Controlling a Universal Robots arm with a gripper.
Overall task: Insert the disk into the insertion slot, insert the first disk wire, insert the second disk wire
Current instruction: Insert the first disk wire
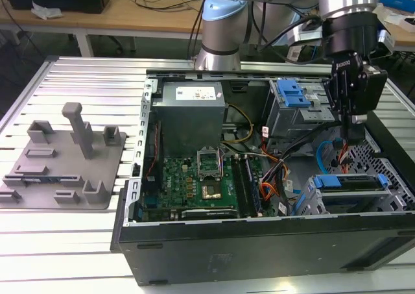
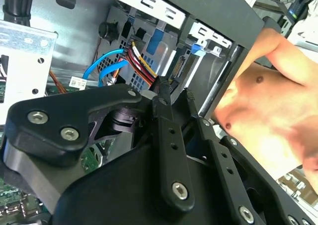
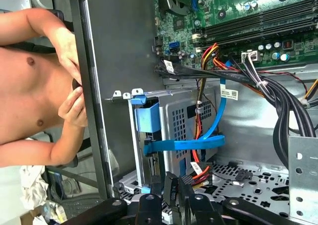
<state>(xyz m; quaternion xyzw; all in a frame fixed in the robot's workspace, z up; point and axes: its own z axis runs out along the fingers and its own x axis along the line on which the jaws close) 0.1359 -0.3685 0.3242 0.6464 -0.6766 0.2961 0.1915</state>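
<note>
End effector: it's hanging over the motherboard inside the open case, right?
Not over the motherboard. The exterior view shows the end effector hanging by the drive cages at that view's right, inside the open case. The motherboard lies further toward the left.

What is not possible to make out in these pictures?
- How deep the disk sits in the insertion slot: exterior view, the case wall cuts it off.
- Where the wires end: exterior view, the gripper stands in front.
- Most of the motherboard: second wrist view, the gripper covers it.
</note>
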